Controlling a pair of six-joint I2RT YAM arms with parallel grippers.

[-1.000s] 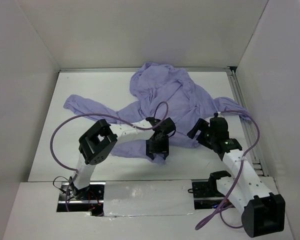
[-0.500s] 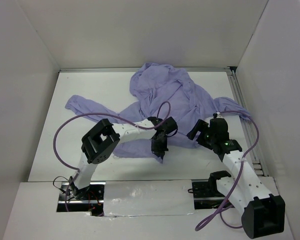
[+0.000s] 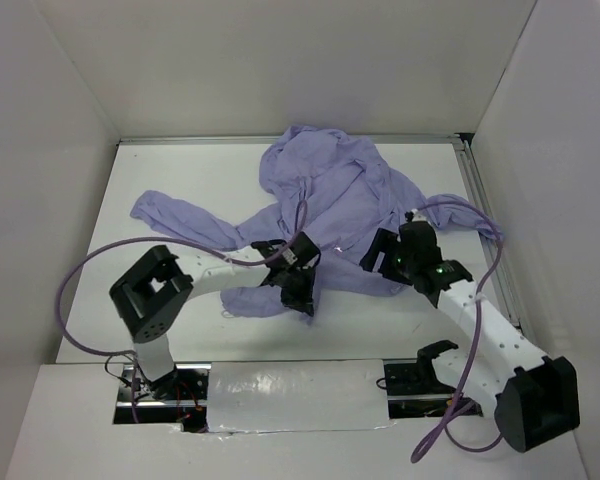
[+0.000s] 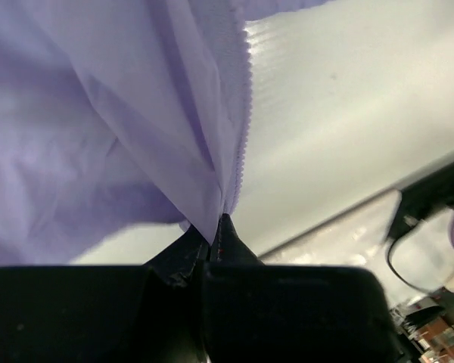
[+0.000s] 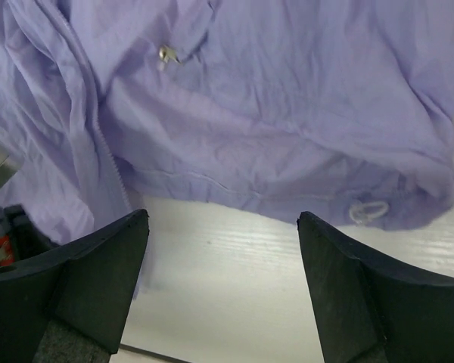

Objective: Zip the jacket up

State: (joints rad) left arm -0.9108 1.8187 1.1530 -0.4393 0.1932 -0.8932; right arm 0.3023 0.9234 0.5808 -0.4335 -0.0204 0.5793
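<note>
The lavender jacket lies crumpled on the white table, one sleeve stretched out to the left. My left gripper is at the jacket's near hem. In the left wrist view its jaws are shut on the fabric edge, right beside the zipper teeth. My right gripper hovers over the hem further right. In the right wrist view it is open above bare table just short of the jacket. A metal zipper pull and a row of teeth show there.
A metal rail runs along the table's right edge. White walls close in the back and both sides. Purple cables loop off both arms. A foil-taped plate covers the near edge between the bases. A clear cord loop lies at the hem.
The left gripper closed on the jacket's hem edge and turned nearly in place, the arm's elbow moving left. The right gripper moved left and forward toward the hem, still open.
</note>
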